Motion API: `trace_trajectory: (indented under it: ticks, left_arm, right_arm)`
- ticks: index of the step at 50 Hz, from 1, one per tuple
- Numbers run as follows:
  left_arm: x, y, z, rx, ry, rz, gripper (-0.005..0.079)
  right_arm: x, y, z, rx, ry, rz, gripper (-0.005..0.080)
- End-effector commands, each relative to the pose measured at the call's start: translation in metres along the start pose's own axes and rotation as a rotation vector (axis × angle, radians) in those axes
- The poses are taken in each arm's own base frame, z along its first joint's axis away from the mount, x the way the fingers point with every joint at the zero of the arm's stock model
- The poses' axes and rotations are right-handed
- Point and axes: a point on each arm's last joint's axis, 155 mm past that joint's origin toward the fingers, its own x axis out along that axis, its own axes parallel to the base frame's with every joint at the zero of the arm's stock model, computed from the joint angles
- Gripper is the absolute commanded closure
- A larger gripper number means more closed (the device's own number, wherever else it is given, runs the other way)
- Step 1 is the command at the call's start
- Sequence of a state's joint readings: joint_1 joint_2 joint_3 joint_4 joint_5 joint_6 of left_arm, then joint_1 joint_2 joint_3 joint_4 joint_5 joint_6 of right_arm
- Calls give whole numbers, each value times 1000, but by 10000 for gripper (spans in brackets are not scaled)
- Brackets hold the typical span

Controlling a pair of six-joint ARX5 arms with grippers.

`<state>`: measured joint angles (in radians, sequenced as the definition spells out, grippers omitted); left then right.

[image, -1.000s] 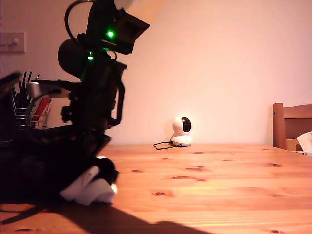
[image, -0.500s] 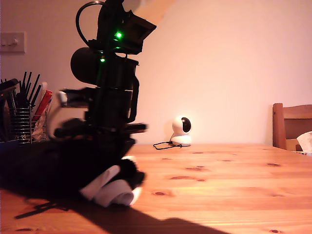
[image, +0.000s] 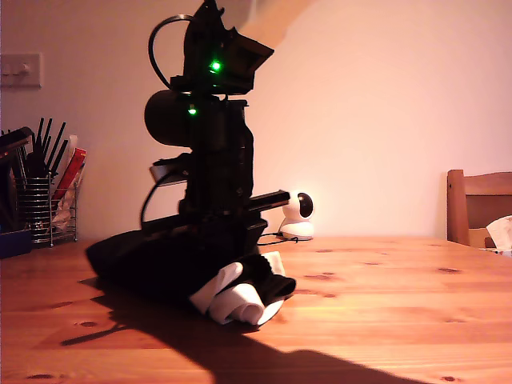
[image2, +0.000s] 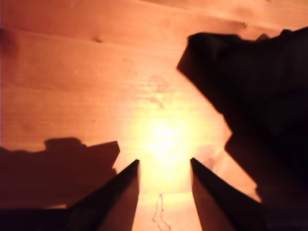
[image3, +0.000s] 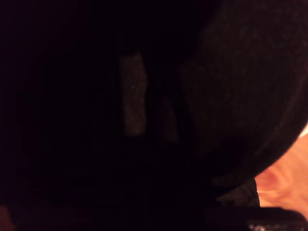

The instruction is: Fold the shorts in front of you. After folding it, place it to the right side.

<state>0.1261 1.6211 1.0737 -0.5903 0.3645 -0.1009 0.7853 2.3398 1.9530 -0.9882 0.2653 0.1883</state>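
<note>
The shorts (image: 176,260) lie bunched in a black heap on the wooden table (image: 384,312), left of centre in the exterior view, with a white hem band (image: 236,300) curled at the front. My second gripper (image: 228,236) sits low on top of the heap, shut on the fabric. Black cloth of the shorts (image3: 231,96) fills the second wrist view and hides the fingers. My first gripper (image2: 163,166) stands open over bare table, nothing between its fingers (image2: 120,192). A dark angular shape lies beside it.
A small white camera (image: 300,216) with a black cable stands at the table's back. A wire utensil holder (image: 40,204) sits at the exterior view's left, a wooden chair (image: 480,204) at its right. Bare tabletop stretches from the heap towards the exterior view's right.
The arm on the heap has slid towards the exterior view's right, and the shorts have travelled along the table with it. The utensil holder, partly hidden before, now shows more fully.
</note>
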Motion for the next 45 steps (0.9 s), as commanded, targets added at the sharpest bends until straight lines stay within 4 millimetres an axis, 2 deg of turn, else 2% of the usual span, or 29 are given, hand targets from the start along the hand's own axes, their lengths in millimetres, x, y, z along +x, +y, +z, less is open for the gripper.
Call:
trace_trajectory:
  ticks: [1, 9, 19, 31, 35, 42, 45]
  left_arm:
    - [3, 0, 3, 7, -1, -2, 451]
    - [3, 0, 3, 7, -2, -3, 451]
    - [3, -3, 4, 10, -7, -16, 451]
    - [3, -4, 4, 10, -7, -23, 451]
    - [3, -5, 5, 11, -9, -26, 451]
    - [2, -11, 9, 19, -26, -56, 451]
    - [2, -13, 11, 23, -34, -71, 451]
  right_arm:
    - [35, -3, -26, 5, 93, -49, 763]
    - [20, -10, -12, 45, 32, -62, 763]
    - [-28, -11, 17, 73, -104, -29, 763]
    - [-66, -21, 19, 82, -142, -18, 763]
    - [-83, -15, 34, 93, -215, 36, 763]
    - [-122, 6, 76, 35, -417, 154, 763]
    - [-131, 12, 87, 7, -471, 183, 763]
